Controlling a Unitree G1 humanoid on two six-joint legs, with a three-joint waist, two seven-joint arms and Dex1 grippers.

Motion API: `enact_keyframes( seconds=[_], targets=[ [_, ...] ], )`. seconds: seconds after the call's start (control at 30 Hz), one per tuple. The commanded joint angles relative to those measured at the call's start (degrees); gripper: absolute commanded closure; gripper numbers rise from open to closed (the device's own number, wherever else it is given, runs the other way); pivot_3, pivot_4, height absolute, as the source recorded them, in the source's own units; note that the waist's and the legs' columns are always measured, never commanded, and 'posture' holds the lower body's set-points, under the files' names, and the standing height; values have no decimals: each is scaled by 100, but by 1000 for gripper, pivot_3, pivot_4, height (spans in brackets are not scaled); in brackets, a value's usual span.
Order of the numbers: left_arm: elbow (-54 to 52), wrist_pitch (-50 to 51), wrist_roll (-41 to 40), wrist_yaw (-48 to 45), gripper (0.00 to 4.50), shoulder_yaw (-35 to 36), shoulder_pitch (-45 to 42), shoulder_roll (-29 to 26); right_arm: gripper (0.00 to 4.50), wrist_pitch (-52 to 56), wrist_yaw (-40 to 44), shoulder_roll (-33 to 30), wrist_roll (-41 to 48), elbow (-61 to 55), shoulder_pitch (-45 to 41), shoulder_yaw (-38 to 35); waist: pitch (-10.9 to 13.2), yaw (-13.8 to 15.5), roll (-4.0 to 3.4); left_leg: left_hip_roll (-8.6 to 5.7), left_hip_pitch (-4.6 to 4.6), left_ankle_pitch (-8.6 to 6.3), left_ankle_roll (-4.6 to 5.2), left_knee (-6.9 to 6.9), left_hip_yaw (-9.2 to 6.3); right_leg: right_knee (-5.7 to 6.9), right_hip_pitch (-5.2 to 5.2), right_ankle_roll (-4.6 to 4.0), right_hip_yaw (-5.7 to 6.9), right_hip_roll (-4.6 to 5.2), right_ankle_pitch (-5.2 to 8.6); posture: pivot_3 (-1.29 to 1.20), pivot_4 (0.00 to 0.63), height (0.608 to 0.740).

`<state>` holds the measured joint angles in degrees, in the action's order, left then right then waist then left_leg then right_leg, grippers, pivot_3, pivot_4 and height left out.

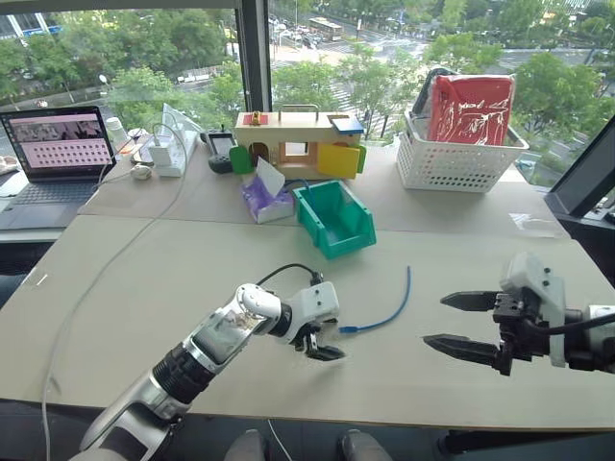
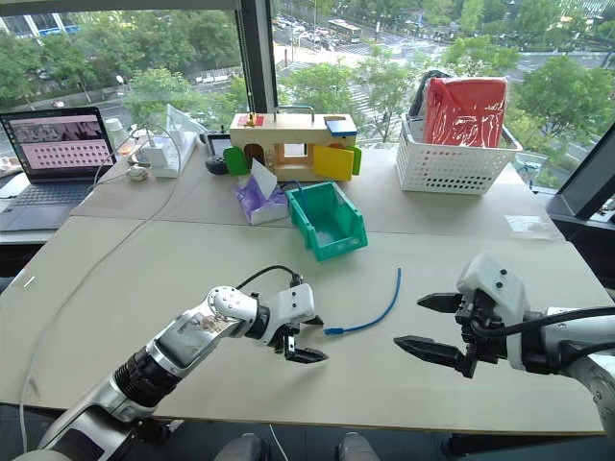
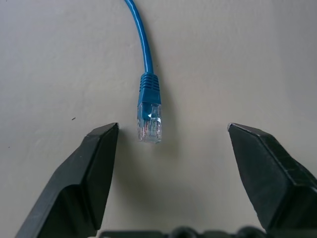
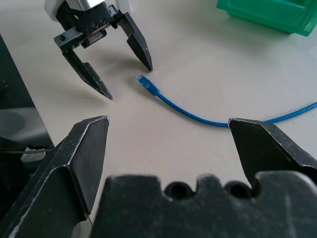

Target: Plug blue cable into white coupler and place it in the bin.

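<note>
Still at the pickup step: left gripper (image 3: 163, 136), jaws apart, straddles the blue cable (image 1: 384, 317) plug lying on the table near the teal bin (image 1: 334, 219); it probably needs to close next, while the right gripper (image 1: 459, 325) hangs wide open.

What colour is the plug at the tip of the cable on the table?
Clear, see-through plug with a blue boot on the blue cable; best in the left wrist view.
</note>
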<state>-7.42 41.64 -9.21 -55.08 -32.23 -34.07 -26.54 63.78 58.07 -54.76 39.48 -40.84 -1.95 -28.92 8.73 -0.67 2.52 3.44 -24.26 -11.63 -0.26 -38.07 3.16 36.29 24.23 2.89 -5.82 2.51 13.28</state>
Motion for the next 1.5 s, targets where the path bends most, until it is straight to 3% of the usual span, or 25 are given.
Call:
enact_keyframes(
  seconds=[0.03, 0.23, 0.27, 0.4, 0.6, 0.83, 0.97, 1.17, 1.5],
  targets=[
    [32, 220, -2, -137, 2097, -82, -39, -12, 0, 300, -177, -153, 561, -133, -215, -525, 0, 0, 0, 0, -1, 0, 0, 0, -1, 0, 1, 0, 1, 0, 0, 0, 150, 719],
    [83, 250, -40, -83, 4351, 7, -35, 140, 0, 416, -422, -416, 1030, 32, -477, -590, 0, -7, 0, 1, 0, 0, 0, 0, -7, -1, -1, 0, 7, 0, 0, 0, 150, 719],
    [75, 277, -55, -98, 4483, 13, -50, 163, 0, 408, -449, -456, 1081, 49, -503, -563, 0, -6, 0, 1, -1, 0, 0, 0, -8, -2, -2, -1, 8, 0, 0, 0, 150, 719],
    [106, 183, -48, 27, 4483, 163, -104, 340, 0, 382, -521, -584, 1280, 138, -549, -510, 0, 7, 0, -4, -5, 0, 0, 0, -8, -4, -2, -1, 9, 6, 0, 0, 150, 719],
    [-1, -277, -457, 285, 4483, 884, -460, 1134, 0, 1270, -874, -725, 2098, 526, -535, -772, 0, 16, 0, -5, -12, 0, 0, -1, -13, -6, -1, -4, 13, 8, -3, 0, 150, 719],
    [194, -903, -420, 660, 4483, 1150, -540, 1658, 0, 2235, -2578, -30, 3954, 1249, -365, -1523, 0, -8, 1, -5, -12, 0, 1, 1, -23, -8, -5, -33, 15, 4, -20, 0, 150, 719],
    [162, -975, -446, 713, 4483, 1117, -454, 1738, 0, 852, -4724, 278, 6077, 1489, 136, -1118, -1, -12, -2, -10, -12, 0, 2, 1, -28, -6, -9, -31, 15, 6, -20, 0, 150, 719],
    [59, -925, -483, 790, 4483, 1063, -409, 1864, 0, -700, -6526, 984, 6805, 1289, 284, -222, -3, -35, -6, -24, -14, 4, 8, 1, -44, -7, -12, 5, 12, 9, 0, 0, 150, 719],
    [-36, -744, -580, 786, 4483, 1082, -385, 1831, 0, -1868, -7369, 1546, 7022, 1437, 29, 482, -5, -33, -9, -30, -20, 5, 9, 0, -54, -8, -12, 0, 12, 10, -3, 0, 150, 719]
  ],
)
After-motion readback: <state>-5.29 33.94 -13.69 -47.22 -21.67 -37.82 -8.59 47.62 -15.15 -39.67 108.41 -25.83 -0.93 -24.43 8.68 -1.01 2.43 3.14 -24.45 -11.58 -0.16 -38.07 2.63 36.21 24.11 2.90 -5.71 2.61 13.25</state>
